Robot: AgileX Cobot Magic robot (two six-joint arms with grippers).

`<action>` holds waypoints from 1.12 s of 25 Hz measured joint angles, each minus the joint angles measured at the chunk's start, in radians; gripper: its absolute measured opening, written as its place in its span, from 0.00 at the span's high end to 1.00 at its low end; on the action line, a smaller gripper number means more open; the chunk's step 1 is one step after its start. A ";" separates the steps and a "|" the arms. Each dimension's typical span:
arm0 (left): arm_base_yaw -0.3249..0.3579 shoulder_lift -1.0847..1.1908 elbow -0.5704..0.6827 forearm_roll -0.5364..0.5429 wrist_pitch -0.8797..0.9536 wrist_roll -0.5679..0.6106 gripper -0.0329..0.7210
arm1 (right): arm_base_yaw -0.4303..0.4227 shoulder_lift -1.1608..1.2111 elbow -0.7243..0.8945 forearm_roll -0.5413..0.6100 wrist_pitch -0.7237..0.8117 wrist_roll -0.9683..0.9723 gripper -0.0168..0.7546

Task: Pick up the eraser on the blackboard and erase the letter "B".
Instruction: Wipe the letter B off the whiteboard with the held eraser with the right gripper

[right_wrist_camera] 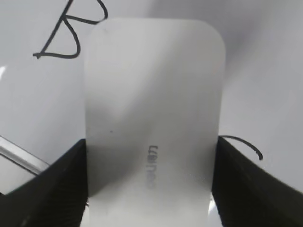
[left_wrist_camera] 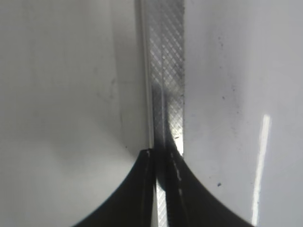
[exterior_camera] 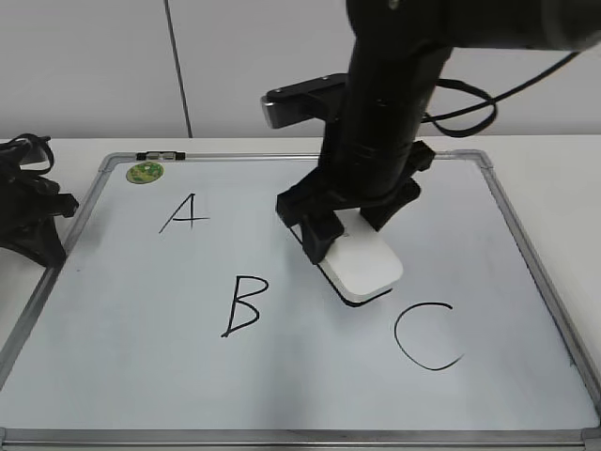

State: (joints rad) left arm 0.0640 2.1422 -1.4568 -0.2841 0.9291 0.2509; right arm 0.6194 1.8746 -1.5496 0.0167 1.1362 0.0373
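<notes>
The white eraser (exterior_camera: 364, 266) (right_wrist_camera: 151, 118) lies on the whiteboard (exterior_camera: 113, 376) between the letter "B" (exterior_camera: 242, 306) and the "C" (exterior_camera: 427, 336). My right gripper (exterior_camera: 352, 233) (right_wrist_camera: 150, 175) is shut on the eraser, one finger on each long side. In the right wrist view part of the letter "B" (right_wrist_camera: 71, 33) shows beyond the eraser at upper left. My left gripper (exterior_camera: 38, 221) (left_wrist_camera: 163, 156) is shut and empty, resting at the board's left frame (left_wrist_camera: 165, 71).
A black "A" (exterior_camera: 184, 214) is at the upper left of the board. A small green round magnet (exterior_camera: 145, 173) sits near the top left corner. The silver frame (exterior_camera: 535, 263) rims the board. A grey wall stands behind.
</notes>
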 joint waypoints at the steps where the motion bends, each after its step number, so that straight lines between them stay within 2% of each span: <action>1: 0.000 0.000 0.000 0.000 0.000 0.000 0.94 | 0.009 0.037 -0.041 0.000 0.009 0.000 0.26; 6: 0.000 0.000 0.000 0.000 0.000 0.000 0.94 | 0.020 0.181 -0.200 0.000 0.078 0.000 0.26; 13: 0.001 0.000 0.000 0.000 0.000 0.000 0.94 | 0.041 0.320 -0.334 -0.002 0.083 -0.037 0.26; 28: 0.001 0.000 0.000 0.000 0.000 0.000 0.94 | 0.064 0.447 -0.365 -0.023 0.040 -0.075 0.27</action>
State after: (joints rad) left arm 0.0650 2.1422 -1.4568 -0.2845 0.9291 0.2509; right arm 0.6832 2.3219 -1.9145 -0.0062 1.1764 -0.0376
